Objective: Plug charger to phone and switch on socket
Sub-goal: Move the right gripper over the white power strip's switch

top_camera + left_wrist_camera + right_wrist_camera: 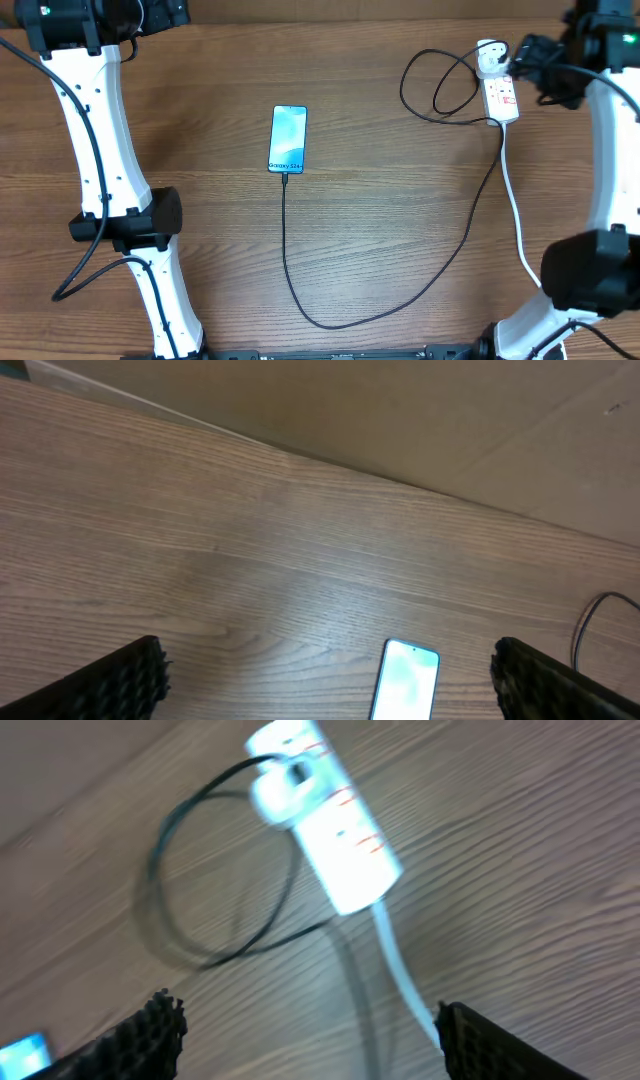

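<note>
Lying flat near the middle of your brown wood-grain bench, entry one: a slim rectangular black-edged phone with a pale blue-white screen, face up.

Entry two: a long thin black charger cable. One end meets the phone's near short edge; you cannot tell whether the tip is fully seated. From there it runs toward the near bench edge, sweeps right in a wide curve, climbs to the far right and lies in loose loops just left of entry three.

Entry three: a white oblong power strip with small red switches, at the far right. A round white plug adapter sits on its far end, and a thicker white cord trails from its near end toward you. The switch positions are too small to read.

Left tool: jaws wide apart, nothing between them. One end of the phone shows low in its wrist view, touching neither finger.

Right tool: jaws spread, empty. The power strip and adapter lie ahead of its fingers, apart from them.
</note>
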Controlling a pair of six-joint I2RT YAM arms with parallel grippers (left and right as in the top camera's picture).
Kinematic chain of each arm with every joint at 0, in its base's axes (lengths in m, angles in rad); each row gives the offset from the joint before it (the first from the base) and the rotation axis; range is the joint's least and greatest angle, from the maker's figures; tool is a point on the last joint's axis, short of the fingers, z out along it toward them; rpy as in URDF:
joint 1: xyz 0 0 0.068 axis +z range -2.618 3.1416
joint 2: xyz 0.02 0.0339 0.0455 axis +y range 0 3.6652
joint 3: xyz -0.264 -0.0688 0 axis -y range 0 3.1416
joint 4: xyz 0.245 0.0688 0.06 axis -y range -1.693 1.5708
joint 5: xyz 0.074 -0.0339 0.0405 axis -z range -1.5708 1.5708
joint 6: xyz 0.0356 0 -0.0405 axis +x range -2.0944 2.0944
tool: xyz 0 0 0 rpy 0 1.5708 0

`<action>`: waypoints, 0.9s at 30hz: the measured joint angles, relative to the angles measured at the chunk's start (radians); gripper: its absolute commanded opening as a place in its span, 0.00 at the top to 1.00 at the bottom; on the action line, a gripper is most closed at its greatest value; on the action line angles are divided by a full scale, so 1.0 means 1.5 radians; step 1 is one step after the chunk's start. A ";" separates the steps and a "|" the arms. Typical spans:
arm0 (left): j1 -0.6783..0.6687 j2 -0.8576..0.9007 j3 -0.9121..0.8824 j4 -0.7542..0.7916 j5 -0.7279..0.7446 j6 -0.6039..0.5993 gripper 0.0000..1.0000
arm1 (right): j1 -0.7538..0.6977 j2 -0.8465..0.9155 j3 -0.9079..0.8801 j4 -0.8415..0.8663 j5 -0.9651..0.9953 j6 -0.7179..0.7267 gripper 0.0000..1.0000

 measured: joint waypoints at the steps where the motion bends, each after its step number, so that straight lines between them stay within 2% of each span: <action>1: -0.002 0.000 0.000 -0.004 0.000 0.000 0.00 | -0.010 0.012 0.000 0.008 0.002 0.001 0.07; 3: -0.003 0.000 -0.004 -0.007 0.000 0.000 0.00 | -0.023 0.040 0.001 0.028 0.006 0.001 0.00; 12: -0.003 0.000 -0.009 -0.007 0.000 0.000 0.01 | -0.035 0.187 0.001 0.175 0.027 0.025 0.00; 27: -0.003 0.000 -0.009 -0.007 0.000 0.000 0.00 | -0.061 0.265 0.001 0.262 0.034 0.086 0.00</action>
